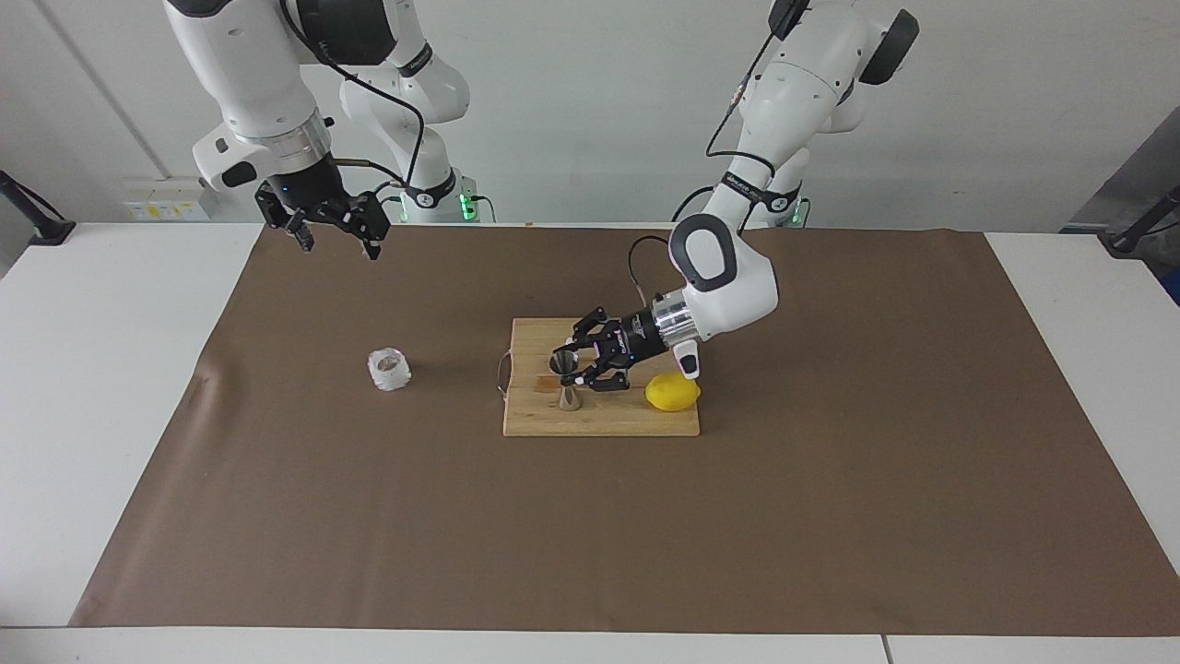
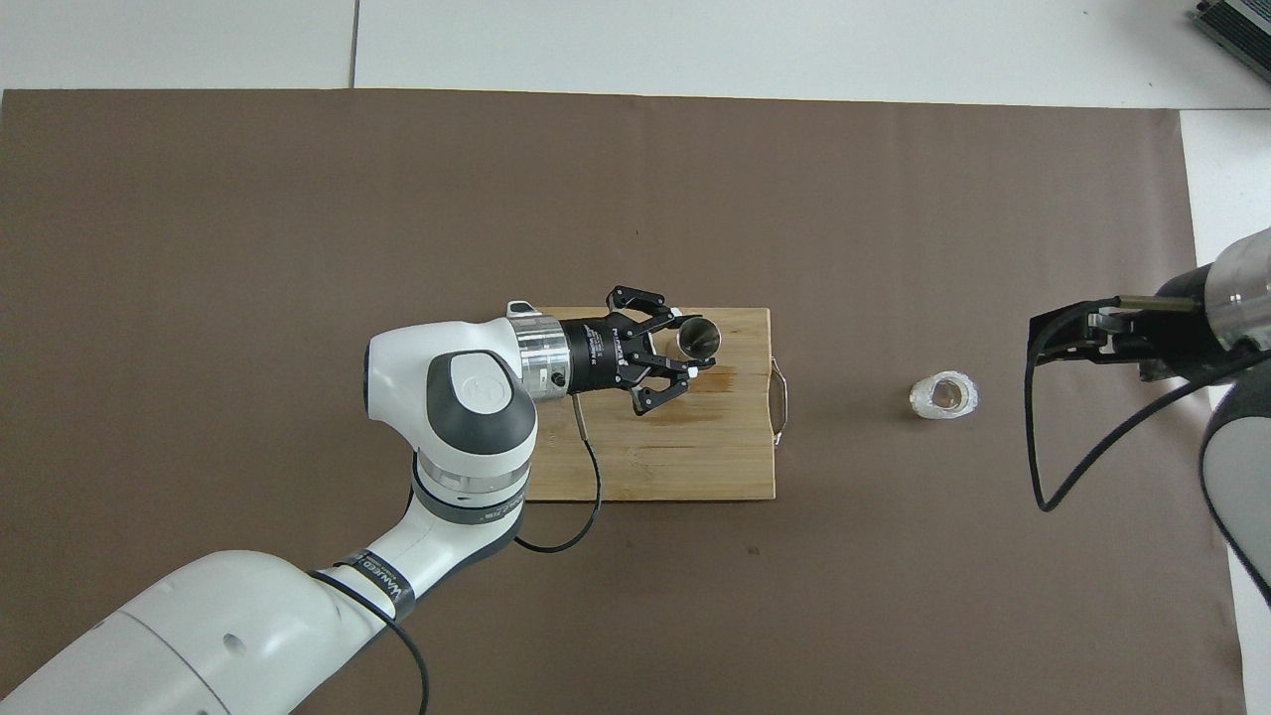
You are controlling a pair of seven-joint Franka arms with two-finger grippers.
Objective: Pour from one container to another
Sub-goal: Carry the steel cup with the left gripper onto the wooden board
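The left claw (image 1: pixel 575 367) is clamped on the upper cup of the small shiny steel hourglass jigger (image 1: pixel 568 380), which stands on the wooden cutting board (image 1: pixel 599 420). It should stay level. The squat clear faceted glass cup (image 1: pixel 388 369) sits on the brown mat toward the right arm's end (right claw (image 1: pixel 334 232) waits wide open, empty, high above the worktop).

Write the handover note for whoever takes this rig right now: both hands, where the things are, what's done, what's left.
Left hand: shut on the small shiny steel hourglass jigger, upright on the wooden cutting board, beside the yellow lemon.
Right hand: open, holding nothing, waiting in the air over the brown mat's edge toward the right arm's end.
Squat clear faceted glass cup: upright on the mat, between the board and the right arm's end, untouched.
Done: jigger gripped.
Left: grasp the cup, tip it into the jigger.
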